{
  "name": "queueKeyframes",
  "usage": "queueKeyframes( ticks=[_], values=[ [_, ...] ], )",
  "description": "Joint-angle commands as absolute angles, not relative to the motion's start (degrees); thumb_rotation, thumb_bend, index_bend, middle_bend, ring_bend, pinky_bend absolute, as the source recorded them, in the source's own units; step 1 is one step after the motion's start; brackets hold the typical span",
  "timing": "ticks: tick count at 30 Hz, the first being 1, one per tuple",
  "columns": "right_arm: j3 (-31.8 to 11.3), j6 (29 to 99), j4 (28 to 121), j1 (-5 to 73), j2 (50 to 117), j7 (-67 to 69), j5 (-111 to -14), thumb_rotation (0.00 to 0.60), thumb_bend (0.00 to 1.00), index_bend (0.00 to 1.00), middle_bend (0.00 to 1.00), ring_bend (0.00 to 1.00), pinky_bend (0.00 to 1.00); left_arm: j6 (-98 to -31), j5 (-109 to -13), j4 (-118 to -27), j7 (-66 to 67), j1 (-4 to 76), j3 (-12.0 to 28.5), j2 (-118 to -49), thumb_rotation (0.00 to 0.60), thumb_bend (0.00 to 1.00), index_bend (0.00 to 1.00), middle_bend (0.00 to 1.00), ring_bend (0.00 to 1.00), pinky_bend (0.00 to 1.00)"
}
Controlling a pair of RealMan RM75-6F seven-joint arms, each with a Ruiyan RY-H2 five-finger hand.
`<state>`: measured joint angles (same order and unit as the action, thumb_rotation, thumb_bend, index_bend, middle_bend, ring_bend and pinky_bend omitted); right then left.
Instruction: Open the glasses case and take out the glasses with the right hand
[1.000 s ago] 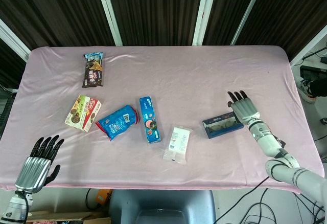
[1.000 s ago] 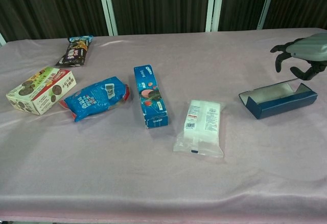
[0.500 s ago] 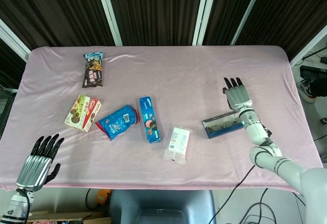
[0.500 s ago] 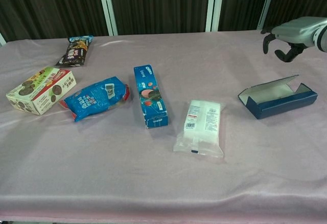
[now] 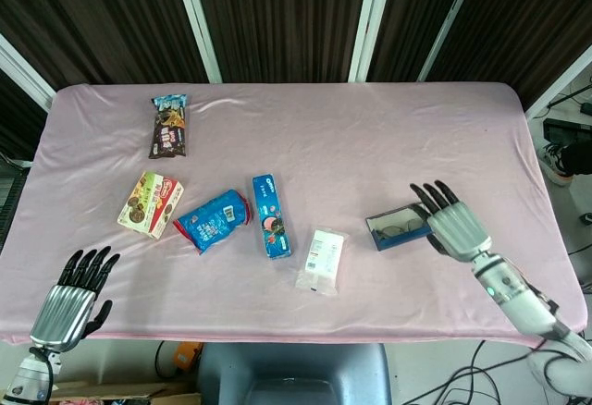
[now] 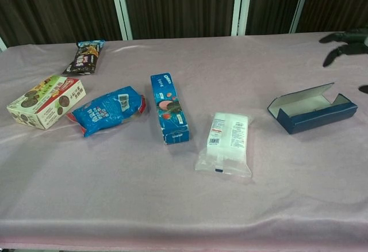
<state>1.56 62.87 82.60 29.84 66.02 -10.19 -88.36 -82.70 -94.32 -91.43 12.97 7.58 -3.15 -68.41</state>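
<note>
- The glasses case (image 5: 400,227) lies open on the desk (image 5: 370,146), at about 4 o'clock from the desk's middle; its lid (image 6: 305,100) stands up on the far side.
- The glasses (image 5: 400,230) are inside the case, seen dimly in the head view.
- The right hand (image 5: 451,223) hovers just beside the case, at its 3 o'clock, with fingers spread and nothing in it.
- To do this step well, I think the hand should come down over the open side and pinch the frame gently, without pushing the light case away.
- Half a second ago this hand was at the 12 o'clock side of the case; now it has moved nearer to the robot.
- The left hand (image 5: 70,296) is released, at the near left edge, almost as before.
- A white packet (image 5: 322,259) lies at 8 o'clock from the case.
</note>
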Motion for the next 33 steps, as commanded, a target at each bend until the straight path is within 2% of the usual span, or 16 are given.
queueKeyframes(
  ticks=[1, 9, 17, 33],
  values=[
    [4.7, 64.2, 82.3, 27.3, 66.0, -7.5, -91.7, 0.600, 0.53, 0.36, 0.00, 0.00, 0.00, -83.0, -94.6, -91.5, 12.6, 7.4, -3.3, -68.2, 0.600, 0.39, 0.00, 0.00, 0.00, 0.00],
    [2.3, 58.2, 78.5, 30.1, 71.8, -6.6, -88.8, 0.600, 0.53, 0.35, 0.00, 0.00, 0.00, -84.0, -95.0, -91.1, 11.0, 7.2, -3.2, -67.7, 0.600, 0.39, 0.00, 0.00, 0.00, 0.00],
    [-0.2, 52.8, 77.2, 32.9, 74.7, -9.1, -84.6, 0.600, 0.53, 0.36, 0.00, 0.00, 0.00, -83.7, -94.8, -91.1, 10.5, 7.2, -3.1, -67.4, 0.600, 0.39, 0.00, 0.00, 0.00, 0.00],
    [-0.2, 48.5, 76.2, 35.0, 78.5, -14.0, -81.8, 0.600, 0.53, 0.39, 0.00, 0.00, 0.00, -83.7, -94.6, -91.2, 10.5, 7.2, -2.9, -67.4, 0.600, 0.39, 0.00, 0.00, 0.00, 0.00]
  ],
)
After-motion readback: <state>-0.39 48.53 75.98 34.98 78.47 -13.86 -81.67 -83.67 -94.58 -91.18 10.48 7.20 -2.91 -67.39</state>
